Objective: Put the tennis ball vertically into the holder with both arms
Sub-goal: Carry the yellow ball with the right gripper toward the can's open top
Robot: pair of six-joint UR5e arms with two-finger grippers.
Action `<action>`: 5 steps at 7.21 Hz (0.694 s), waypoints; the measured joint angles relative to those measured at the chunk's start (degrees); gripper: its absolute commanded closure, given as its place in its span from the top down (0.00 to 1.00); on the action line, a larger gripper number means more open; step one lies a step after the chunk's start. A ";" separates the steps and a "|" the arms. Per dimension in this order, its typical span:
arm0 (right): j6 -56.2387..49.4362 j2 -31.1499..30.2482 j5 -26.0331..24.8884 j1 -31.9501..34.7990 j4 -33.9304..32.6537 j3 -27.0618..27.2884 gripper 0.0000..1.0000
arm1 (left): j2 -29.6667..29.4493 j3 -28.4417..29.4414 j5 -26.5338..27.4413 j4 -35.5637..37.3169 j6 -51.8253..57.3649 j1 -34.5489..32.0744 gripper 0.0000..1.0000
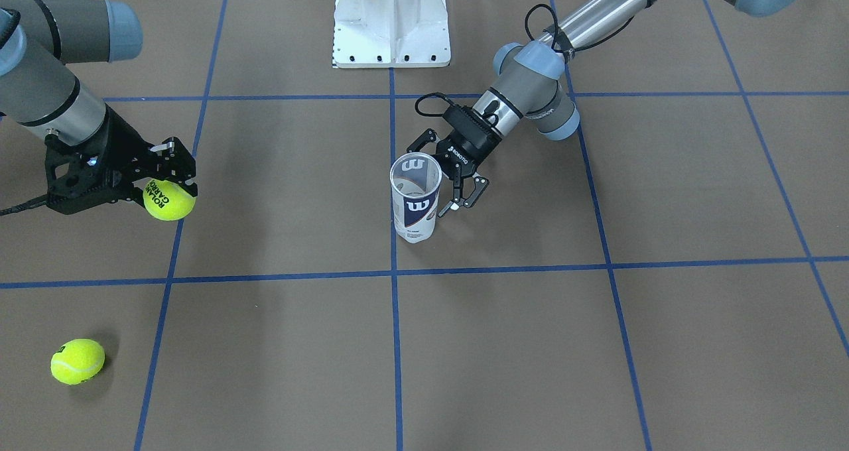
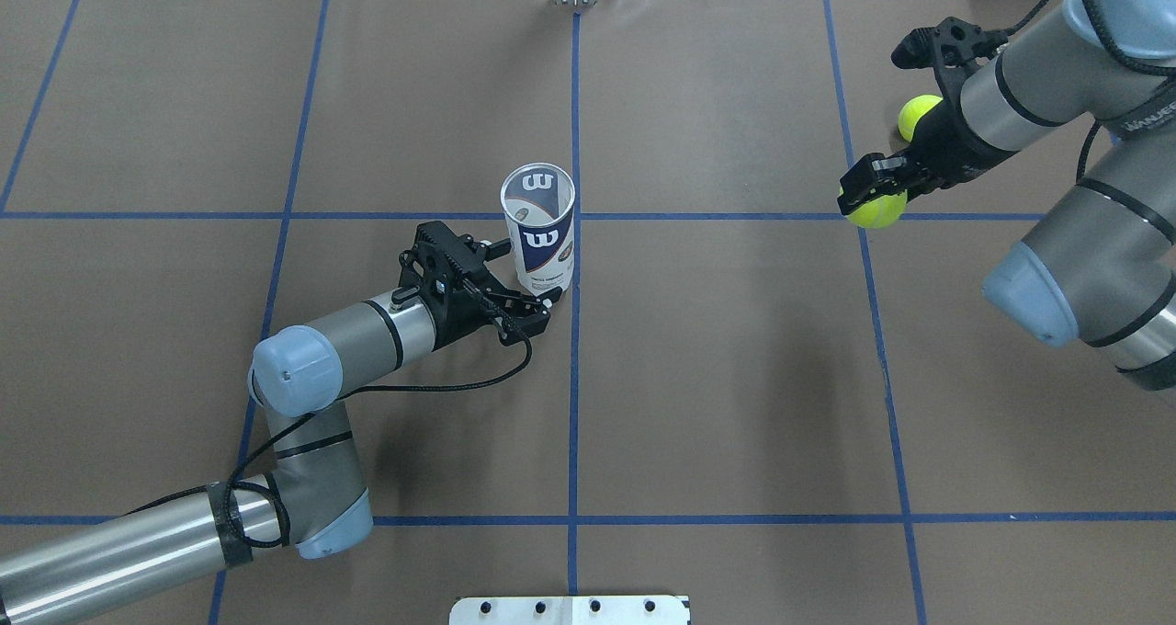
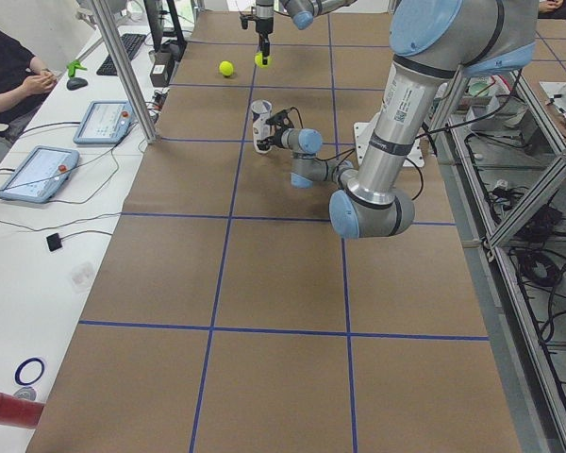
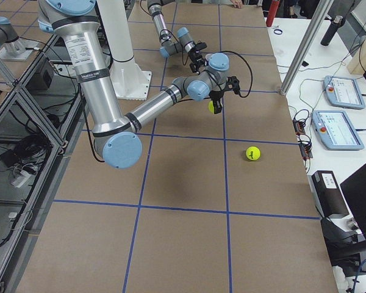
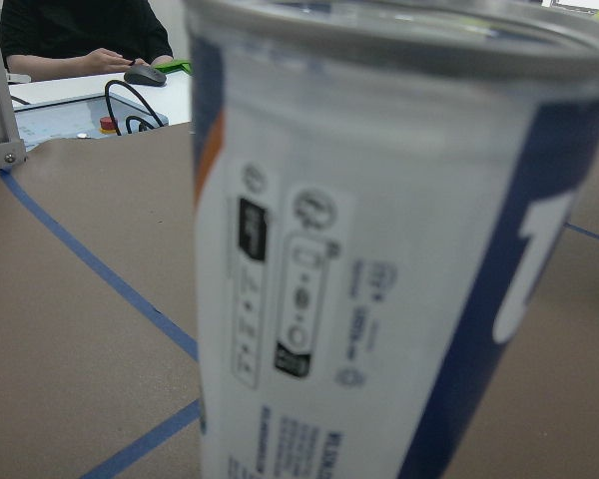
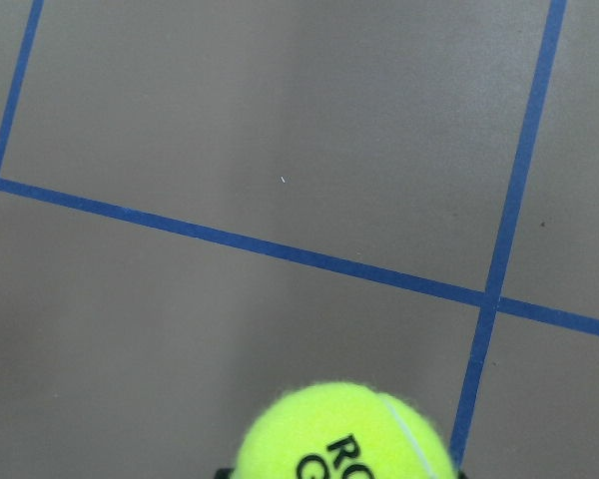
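The holder [image 1: 414, 205], a clear can with a navy and white label, stands upright and empty near the table's middle. My left gripper [image 1: 432, 187] is low beside it and open, one finger on each side of its lower part [image 2: 544, 257]. I see no firm contact. The can fills the left wrist view [image 5: 379, 259]. Far toward the robot's right, my right gripper [image 2: 873, 198] is shut on a yellow tennis ball [image 2: 876, 210] held above the table [image 1: 169, 200]. The right wrist view shows the ball's top [image 6: 344, 429].
A second tennis ball [image 1: 77, 361] lies on the table beyond the right gripper [image 2: 919, 115]. The white pedestal base [image 1: 391, 20] stands at the robot's side of the table. Blue tape lines grid the brown surface. A person [image 3: 19, 66] sits at a side desk with tablets [image 3: 38, 173].
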 measured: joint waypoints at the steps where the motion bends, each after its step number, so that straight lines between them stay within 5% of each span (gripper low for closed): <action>1: 0.00 0.08 0.03 -0.01 0.02 0.45 0.00 | -0.38 0.50 0.02 -0.01 0.00 0.13 0.99; 5: 0.08 2.88 0.23 -0.28 -0.16 1.36 0.00 | -2.90 3.62 1.52 0.05 0.00 0.21 0.99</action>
